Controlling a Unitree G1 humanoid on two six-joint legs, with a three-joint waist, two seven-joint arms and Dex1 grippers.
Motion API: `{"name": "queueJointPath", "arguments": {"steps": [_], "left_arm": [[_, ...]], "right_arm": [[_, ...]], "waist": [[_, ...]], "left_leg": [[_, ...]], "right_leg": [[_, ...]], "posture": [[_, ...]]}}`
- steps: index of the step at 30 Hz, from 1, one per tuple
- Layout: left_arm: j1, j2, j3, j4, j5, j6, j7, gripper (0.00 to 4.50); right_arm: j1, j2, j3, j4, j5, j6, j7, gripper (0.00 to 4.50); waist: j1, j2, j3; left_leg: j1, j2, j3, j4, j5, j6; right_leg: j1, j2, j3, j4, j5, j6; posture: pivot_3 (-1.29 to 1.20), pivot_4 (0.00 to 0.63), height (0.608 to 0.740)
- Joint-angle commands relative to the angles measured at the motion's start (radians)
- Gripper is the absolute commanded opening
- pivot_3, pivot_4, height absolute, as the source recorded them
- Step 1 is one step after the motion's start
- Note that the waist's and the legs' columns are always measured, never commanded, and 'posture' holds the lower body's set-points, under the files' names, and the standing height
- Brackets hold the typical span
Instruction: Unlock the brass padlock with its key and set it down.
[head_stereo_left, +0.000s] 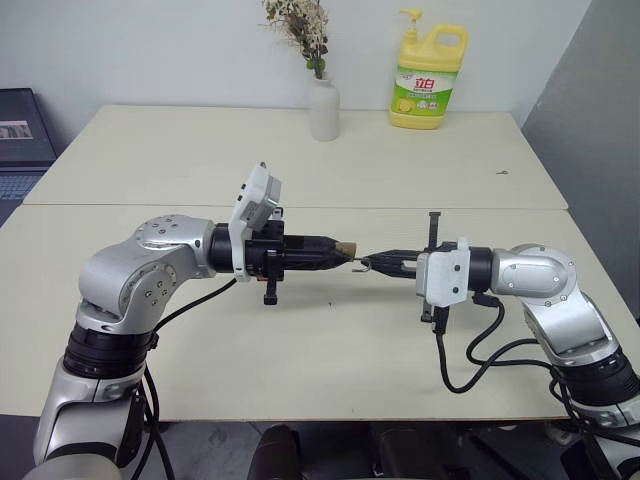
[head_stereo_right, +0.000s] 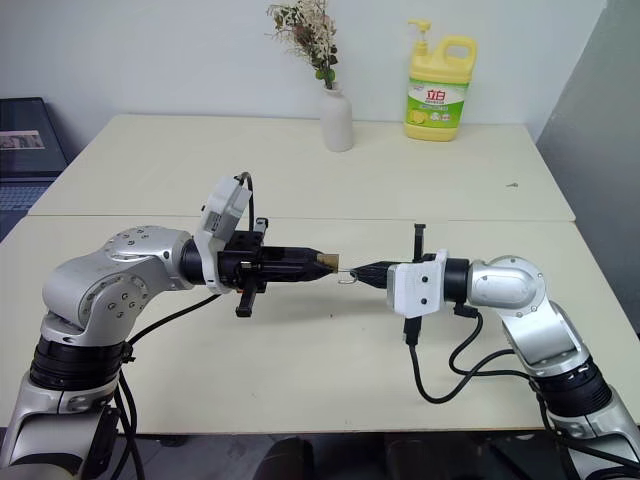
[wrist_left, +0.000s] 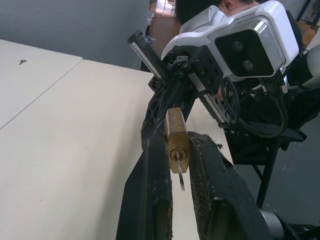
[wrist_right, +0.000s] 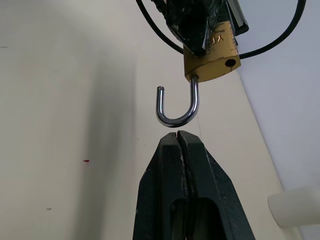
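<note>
- Above the nearer of the two pale cream tabletops (head_stereo_left: 330, 350), the small yellow-brass padlock with its squarish body (head_stereo_left: 345, 248) hangs in the air, clamped between the two black fingers of the left gripper (head_stereo_left: 340, 250).
- Just beside the padlock, the right gripper (head_stereo_left: 368, 263) points back at it with its fingers pressed together on nothing, the tips close to the shackle.
- From the right wrist view, the thin silvery shackle (wrist_right: 176, 107) is sprung open: one leg stays in the brass body, the other end is free, and the bend sits just off the closed black fingertips (wrist_right: 170, 150) without clearly touching.
- From the left wrist view, the opposite face appears: the thin silvery-grey metal key (wrist_left: 179, 172) sticks out of the keyhole between the gripping fingers (wrist_left: 155, 170).
- Well beyond the padlock, a white ceramic vase of dried flowers (head_stereo_left: 323, 108) and a yellow plastic soap bottle with a green label (head_stereo_left: 428, 78) stand at the far edge.
</note>
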Motion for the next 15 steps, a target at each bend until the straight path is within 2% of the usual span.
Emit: {"name": "queueJointPath", "arguments": {"steps": [1, 7, 9, 12, 15], "left_arm": [[-0.013, 0.008, 0.026, -0.029, -0.017, 0.0, -0.001, 0.16], [-0.001, 0.0, 0.021, -0.005, 0.012, -0.012, 0.03, 0.16], [0.018, 0.004, 0.012, 0.0, 0.033, -0.021, 0.037, 0.16], [0.038, 0.002, 0.008, 0.0, 0.044, -0.022, 0.044, 0.16], [0.051, -0.008, 0.002, 0.005, 0.063, -0.028, 0.054, 0.16]], "right_arm": [[-0.001, -0.012, -0.021, -0.019, 0.021, -0.005, 0.007, 0.0], [0.055, -0.082, -0.04, -0.048, 0.032, 0.067, 0.041, 0.0], [0.097, -0.114, -0.084, -0.091, 0.093, 0.156, 0.041, 0.0], [0.127, -0.133, -0.142, -0.154, 0.175, 0.272, 0.024, 0.58], [0.139, -0.148, -0.177, -0.213, 0.239, 0.368, 0.018, 1.63]], "waist": [[0.0, 0.0, 0.0], [0.001, 0.0, 0.0], [0.003, 0.0, 0.0], [0.001, 0.0, 0.0], [0.0, 0.0, 0.0]], "left_leg": [[0.0, 0.0, 0.0, 0.0, 0.0, 0.0], [0.0, 0.0, 0.0, 0.0, 0.0, 0.0], [0.0, 0.0, 0.0, 0.0, 0.0, 0.0], [0.0, 0.0, 0.0, 0.0, 0.0, 0.0], [0.0, 0.0, 0.0, 0.0, 0.0, 0.0]], "right_leg": [[0.0, 0.0, 0.0, 0.0, 0.0, 0.0], [0.0, 0.0, 0.0, 0.0, 0.0, 0.0], [0.0, 0.0, 0.0, 0.0, 0.0, 0.0], [0.0, 0.0, 0.0, 0.0, 0.0, 0.0], [0.0, 0.0, 0.0, 0.0, 0.0, 0.0]], "posture": [[0.0, 0.15, 0.74], [0.0, 0.15, 0.74], [0.0, 0.15, 0.74], [0.0, 0.15, 0.74], [0.0, 0.15, 0.74]]}}
